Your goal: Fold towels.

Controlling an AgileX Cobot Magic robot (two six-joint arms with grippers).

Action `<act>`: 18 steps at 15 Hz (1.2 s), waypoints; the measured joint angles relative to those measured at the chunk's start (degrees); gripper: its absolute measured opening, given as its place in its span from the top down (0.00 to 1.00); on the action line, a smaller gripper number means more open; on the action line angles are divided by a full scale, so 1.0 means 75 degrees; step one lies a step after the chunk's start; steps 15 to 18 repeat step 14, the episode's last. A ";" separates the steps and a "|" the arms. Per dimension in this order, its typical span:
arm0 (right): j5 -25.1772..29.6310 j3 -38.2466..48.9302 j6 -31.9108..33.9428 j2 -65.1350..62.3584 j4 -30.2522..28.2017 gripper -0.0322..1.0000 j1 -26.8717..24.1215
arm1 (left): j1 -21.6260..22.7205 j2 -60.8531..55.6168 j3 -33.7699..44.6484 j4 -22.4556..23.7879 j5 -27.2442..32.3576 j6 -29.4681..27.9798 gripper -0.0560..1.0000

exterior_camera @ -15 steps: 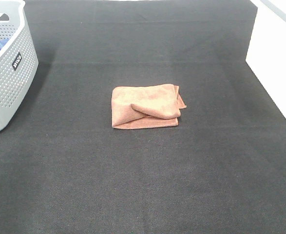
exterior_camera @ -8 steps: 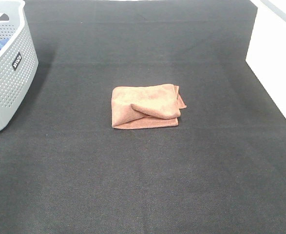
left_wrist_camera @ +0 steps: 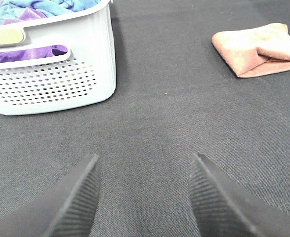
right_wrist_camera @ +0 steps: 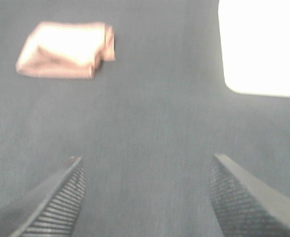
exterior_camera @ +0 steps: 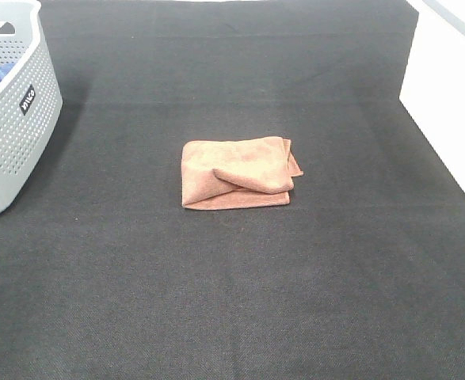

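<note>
Towel (exterior_camera: 237,173) lies folded, well apart from both open pincers.

One folded towel (exterior_camera: 236,173), one grey basket (exterior_camera: 14,134), one white bin (exterior_camera: 450,103), and perhaps three cloths (left_wrist_camera: 36,15) inside the basket.

Dark charcoal fabric mat (exterior_camera: 232,301) across the whole work surface, evenly lit, faint creases running through it. Grey perforated basket (exterior_camera: 14,134) at the far left edge, coloured cloths (left_wrist_camera: 41,10) inside. Plain white block (exterior_camera: 446,103), possibly a box, at the right edge
</note>
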 joint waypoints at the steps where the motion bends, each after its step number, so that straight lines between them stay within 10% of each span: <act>1: 0.0000 0.0000 0.0000 -0.0008 0.0000 0.32 0.0000 | 0.0000 0.0000 0.0000 0.0000 0.0000 0.0000 0.45; 18: 0.0000 0.0000 0.0000 -0.0023 0.0015 0.32 0.0000 | 0.0000 0.0000 0.0000 0.0000 0.0000 0.0000 0.45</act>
